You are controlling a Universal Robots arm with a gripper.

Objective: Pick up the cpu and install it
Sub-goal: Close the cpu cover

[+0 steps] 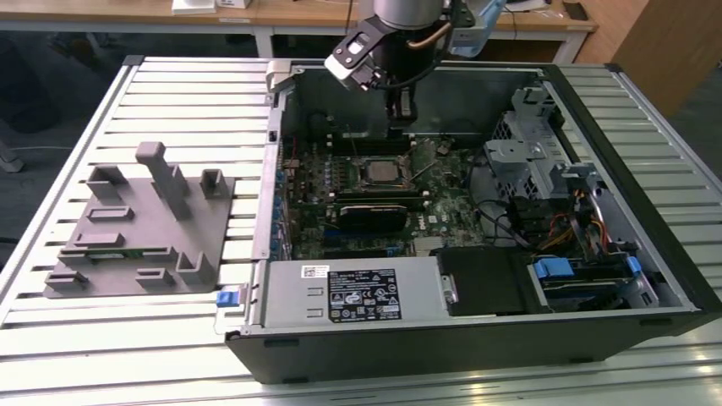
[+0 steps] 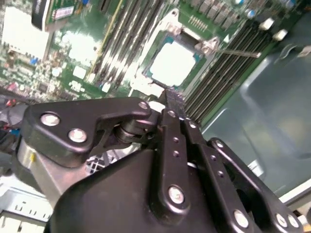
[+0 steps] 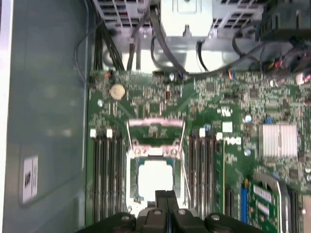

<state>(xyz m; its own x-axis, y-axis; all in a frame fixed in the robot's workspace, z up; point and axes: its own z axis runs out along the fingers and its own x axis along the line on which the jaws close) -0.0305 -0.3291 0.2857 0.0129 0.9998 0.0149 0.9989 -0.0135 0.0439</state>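
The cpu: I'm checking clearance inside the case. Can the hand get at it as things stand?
Probably yes: the hand hangs close over the cpu, the socket's load plate looks folded back, and nothing lies between them.

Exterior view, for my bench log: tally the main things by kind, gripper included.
computer case: 1
grey fixture: 1
cpu: 1
gripper: 1
Total: 4
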